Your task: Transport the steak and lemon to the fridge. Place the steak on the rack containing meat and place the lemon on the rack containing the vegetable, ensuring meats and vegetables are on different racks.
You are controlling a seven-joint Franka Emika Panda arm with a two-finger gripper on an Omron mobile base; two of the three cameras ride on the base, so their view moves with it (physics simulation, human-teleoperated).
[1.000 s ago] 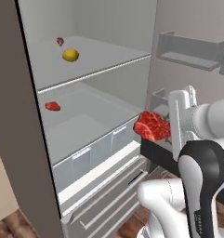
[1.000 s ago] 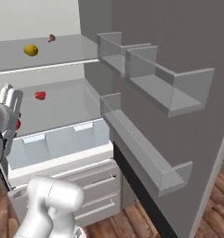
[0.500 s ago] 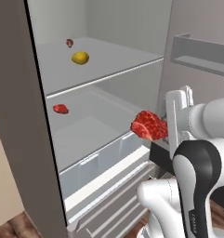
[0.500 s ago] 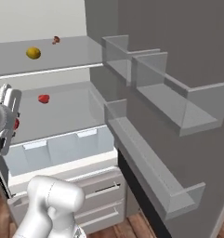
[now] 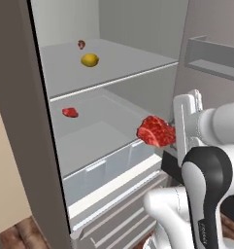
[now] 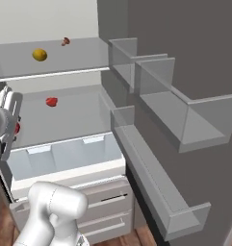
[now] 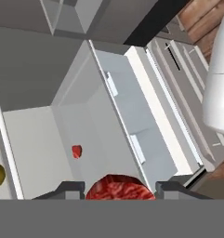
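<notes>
Before fridge (image 5: 21, 121), steak (image 5: 156, 131) in jaws, no writing legible

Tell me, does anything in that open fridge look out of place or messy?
Nothing stands out. The small yellow lemon and the tiny brownish-red vegetable sit on the upper grey shelf, the small red lump of meat on the shelf below. The flat red steak is held in the gripper, outside the shelves. No spills.
</notes>
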